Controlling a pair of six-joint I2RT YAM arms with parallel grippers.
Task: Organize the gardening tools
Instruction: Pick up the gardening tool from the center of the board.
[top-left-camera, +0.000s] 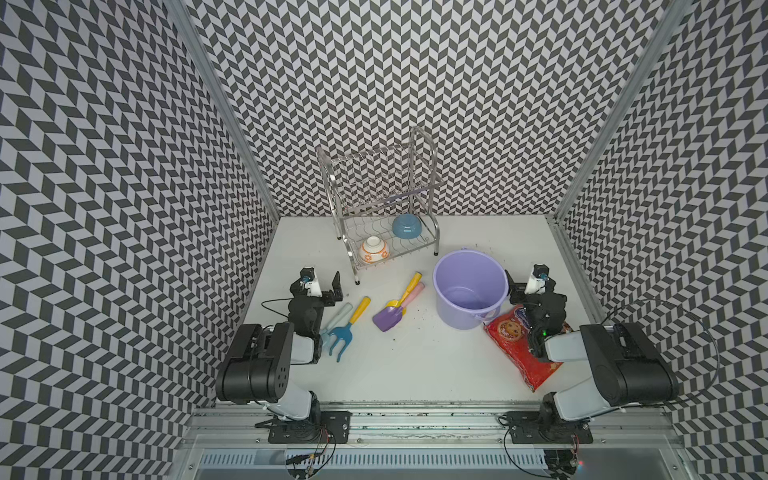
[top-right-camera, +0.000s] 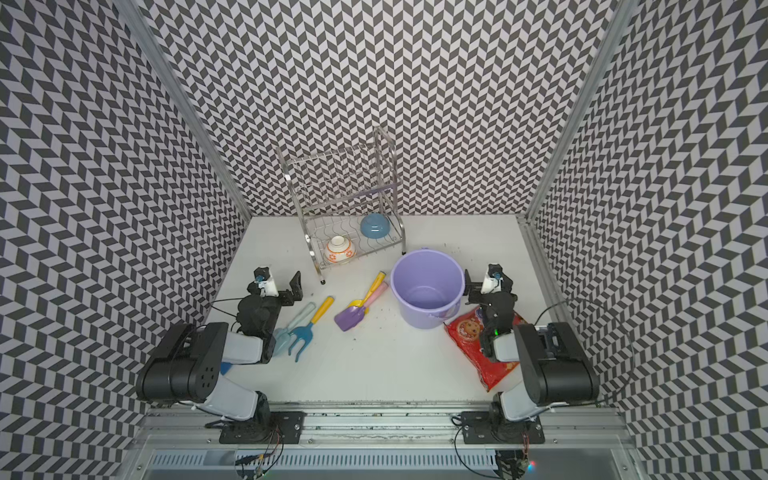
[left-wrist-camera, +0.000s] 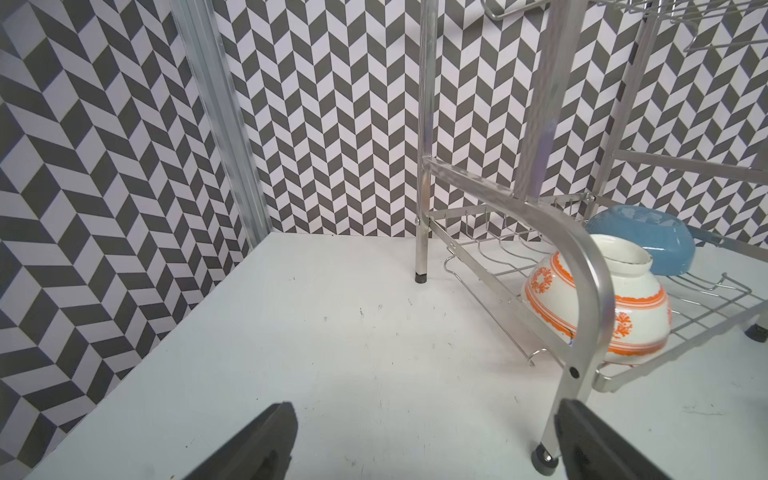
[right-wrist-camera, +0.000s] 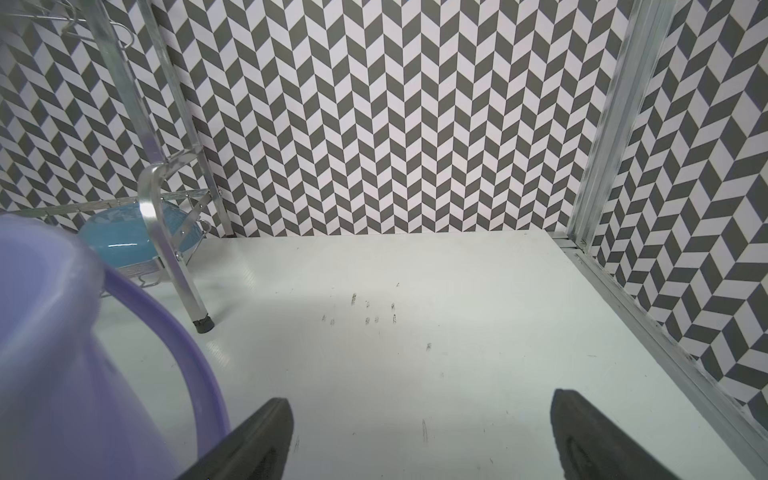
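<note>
Lavender bucket (top-left-camera: 469, 291) stands upright on the white table (top-left-camera: 415, 365). The tools lie flat on the table toward the left arm's side of it. The purple scoop (top-left-camera: 386, 321) lies near the bucket, with the yellow scoop (top-left-camera: 410, 286) overlapping it and their handles side by side. The blue fork (top-left-camera: 343, 334) and pale-blue trowel (top-left-camera: 337, 315) lie side by side further over, the trowel's blade partly hidden by the left arm. Left gripper (left-wrist-camera: 424, 415) is spread wide and empty, beside a leg of the metal rack (left-wrist-camera: 582, 291). Right gripper (right-wrist-camera: 419, 411) is likewise wide apart and empty, just beside the bucket.
</note>
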